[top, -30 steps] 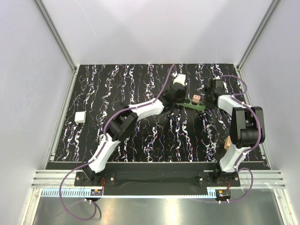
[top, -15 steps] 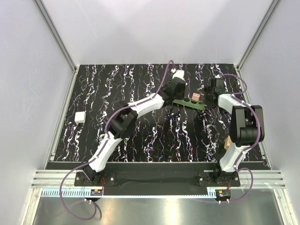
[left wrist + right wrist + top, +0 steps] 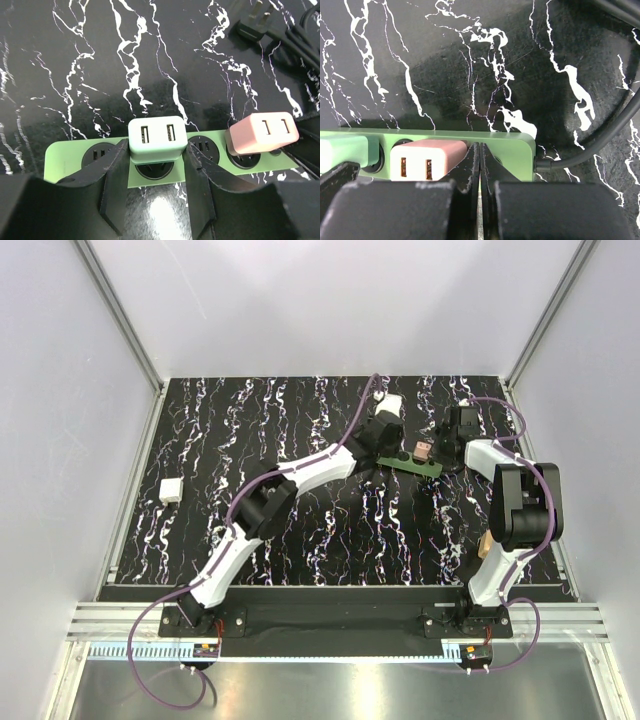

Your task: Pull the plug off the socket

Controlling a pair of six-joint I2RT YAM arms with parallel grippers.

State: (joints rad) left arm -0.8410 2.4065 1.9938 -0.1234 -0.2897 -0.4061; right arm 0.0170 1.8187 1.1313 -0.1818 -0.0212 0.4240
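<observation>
The green power strip [image 3: 405, 463] lies at the far middle of the table. In the left wrist view the strip [image 3: 60, 160] carries a pale green two-port plug [image 3: 157, 140] and a pink plug [image 3: 260, 132]. My left gripper [image 3: 157, 150] is shut on the pale green plug, one finger on each side. The plug sits on the black hole, with no prongs showing. My right gripper [image 3: 480, 150] is shut, and its tips press on the strip's cord end [image 3: 512, 147] beside the pink plug [image 3: 427, 155].
The strip's black cord [image 3: 600, 140] runs off to the right, and its wall plug [image 3: 255, 20] lies loose beyond the strip. A small white block [image 3: 170, 490] sits at the table's left. Grey walls enclose the table on three sides.
My left wrist has shifted a little to the right over the strip. The strip and pink plug have nudged slightly. The right arm has stayed in place.
</observation>
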